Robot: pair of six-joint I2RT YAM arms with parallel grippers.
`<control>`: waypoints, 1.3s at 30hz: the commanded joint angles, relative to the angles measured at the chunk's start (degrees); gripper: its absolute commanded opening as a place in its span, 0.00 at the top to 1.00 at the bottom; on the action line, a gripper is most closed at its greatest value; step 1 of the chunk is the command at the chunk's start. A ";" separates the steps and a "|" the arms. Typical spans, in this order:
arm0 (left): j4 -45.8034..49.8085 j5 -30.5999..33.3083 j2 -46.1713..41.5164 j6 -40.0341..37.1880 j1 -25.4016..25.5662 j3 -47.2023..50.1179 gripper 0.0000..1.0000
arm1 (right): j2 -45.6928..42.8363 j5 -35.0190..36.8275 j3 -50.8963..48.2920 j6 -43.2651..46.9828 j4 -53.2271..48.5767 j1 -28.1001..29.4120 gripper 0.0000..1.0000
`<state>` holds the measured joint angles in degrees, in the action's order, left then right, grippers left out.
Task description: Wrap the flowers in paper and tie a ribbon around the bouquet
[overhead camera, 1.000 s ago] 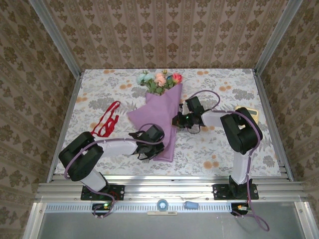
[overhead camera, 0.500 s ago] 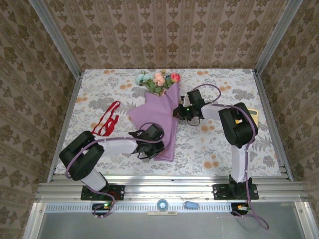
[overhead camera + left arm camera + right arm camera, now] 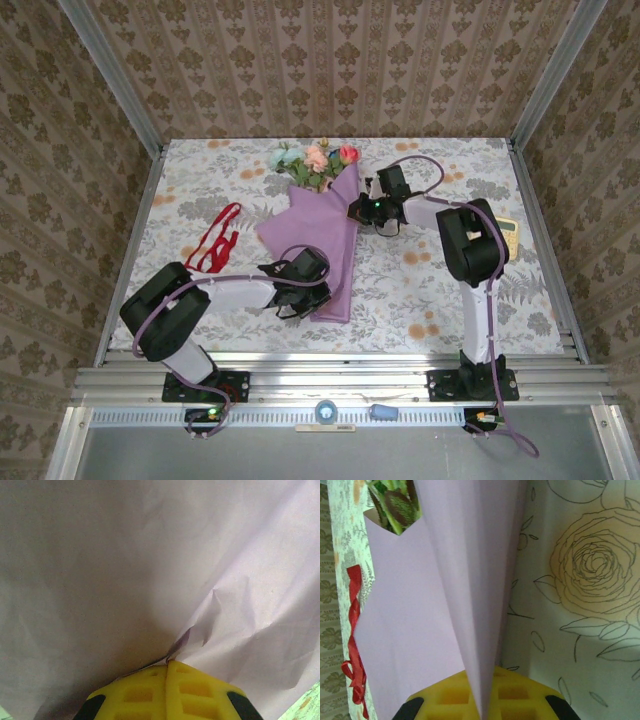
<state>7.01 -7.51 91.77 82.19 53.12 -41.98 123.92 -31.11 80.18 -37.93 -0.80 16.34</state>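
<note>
lying in the middle of the tabletop [image 3: 440, 290] is the bouquet [image 3: 325, 200], seen from above. the paper [image 3: 318, 250] is purple and it is folded around the flowers [image 3: 317, 160]. the flower heads, pink, red and pale blue, poke out of the paper at its 12 o'clock end. the other end of the paper reaches toward 6 o'clock, near the front edge of the tabletop. a loose flap of paper sticks out toward 9 o'clock.

the left fingers [image 3: 292, 292] are at the 7 o'clock side of the paper. in the left wrist view the yellow fingers are squeezed tight together, with a crumpled bit of the purple paper pinched at their tips.

the right fingers [image 3: 357, 214] are at the 3 o'clock side of the paper, up near the flowers. in the right wrist view a thin edge of the paper stands up and runs down between the two yellow fingers, which are squeezed on it. green leaves [image 3: 395, 505] peek out of the paper at the top of that view.

the ribbon [image 3: 215, 240] is red. it lies loose on the tabletop at 9 o'clock from the paper, near it. a pale calculator [image 3: 509, 230] sits at 3 o'clock, partly hidden behind the right arm [image 3: 470, 250].
</note>
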 commanded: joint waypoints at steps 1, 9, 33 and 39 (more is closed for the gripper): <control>9.26 0.21 3.95 -1.38 -0.10 4.01 1.00 | 1.92 1.51 4.17 -0.40 -0.65 -1.21 0.91; 9.25 0.30 4.00 -1.42 -0.45 4.56 1.00 | 6.15 1.66 11.48 -1.33 -3.38 -2.92 0.93; 9.00 0.31 4.21 -1.11 -0.73 5.07 1.00 | 16.61 3.44 29.98 -4.34 -8.46 -5.34 0.70; 8.73 0.17 4.40 -1.08 -0.79 5.09 1.00 | 17.57 3.60 31.96 -4.08 -9.32 -5.45 1.00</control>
<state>4.56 -8.38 91.72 82.02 52.40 -40.84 140.03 -28.88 109.80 -42.24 -9.45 11.14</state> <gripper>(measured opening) 0.068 0.058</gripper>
